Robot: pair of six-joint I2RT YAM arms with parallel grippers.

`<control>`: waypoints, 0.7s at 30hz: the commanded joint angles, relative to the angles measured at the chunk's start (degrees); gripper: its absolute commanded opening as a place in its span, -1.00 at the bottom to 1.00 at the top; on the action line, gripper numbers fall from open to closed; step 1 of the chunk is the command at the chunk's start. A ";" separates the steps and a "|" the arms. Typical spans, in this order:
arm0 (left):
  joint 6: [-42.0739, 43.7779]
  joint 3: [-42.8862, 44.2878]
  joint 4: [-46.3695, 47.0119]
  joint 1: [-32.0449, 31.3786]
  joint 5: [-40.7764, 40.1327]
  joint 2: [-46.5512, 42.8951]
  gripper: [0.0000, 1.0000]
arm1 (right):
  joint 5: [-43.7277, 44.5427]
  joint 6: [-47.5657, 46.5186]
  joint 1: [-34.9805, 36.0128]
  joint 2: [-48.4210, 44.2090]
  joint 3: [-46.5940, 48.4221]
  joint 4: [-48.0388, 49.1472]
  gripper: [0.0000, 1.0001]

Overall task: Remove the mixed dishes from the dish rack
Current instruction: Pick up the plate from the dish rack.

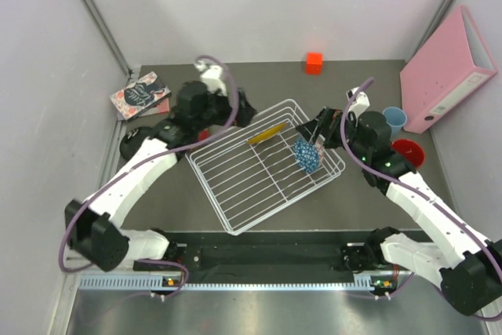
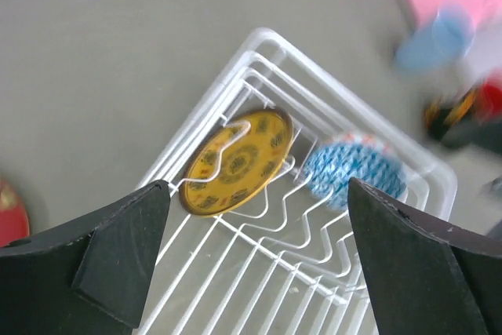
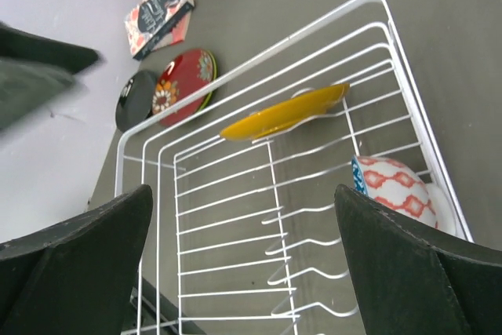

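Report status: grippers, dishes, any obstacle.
Left gripper and right gripper open, empty. Yellow round plate and blue patterned bowl in white wire dish rack. No obstruction seen.

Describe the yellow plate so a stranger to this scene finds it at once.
Look at the white wire dish rack in the middle of the table. Only two dishes stand in it: the yellow plate leans on edge in the wires beside a blue patterned bowl. It is the flat, golden one.
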 commanded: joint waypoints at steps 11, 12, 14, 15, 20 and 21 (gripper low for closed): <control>34.03 -2.62 15.72 -15.31 -5.08 14.48 0.94 | 4.81 -1.47 0.06 -3.01 2.12 -2.69 0.98; 34.56 -2.62 15.80 -15.23 -5.44 14.83 0.91 | 4.81 -1.47 0.14 -2.84 1.94 -2.60 0.97; 36.14 -2.53 16.24 -15.23 -5.70 15.97 0.88 | 4.72 -1.47 0.15 -2.66 1.59 -2.25 0.97; 36.67 -2.27 16.16 -15.31 -5.96 16.50 0.84 | 4.64 -1.47 0.15 -2.31 1.59 -2.16 0.98; 39.13 -1.30 13.87 -15.22 -7.02 19.49 0.67 | 5.25 -1.65 0.15 -2.31 0.97 -2.16 0.98; 39.22 -1.65 13.87 -15.22 -6.15 19.93 0.65 | 5.34 -1.65 0.06 -2.31 0.97 -2.16 0.98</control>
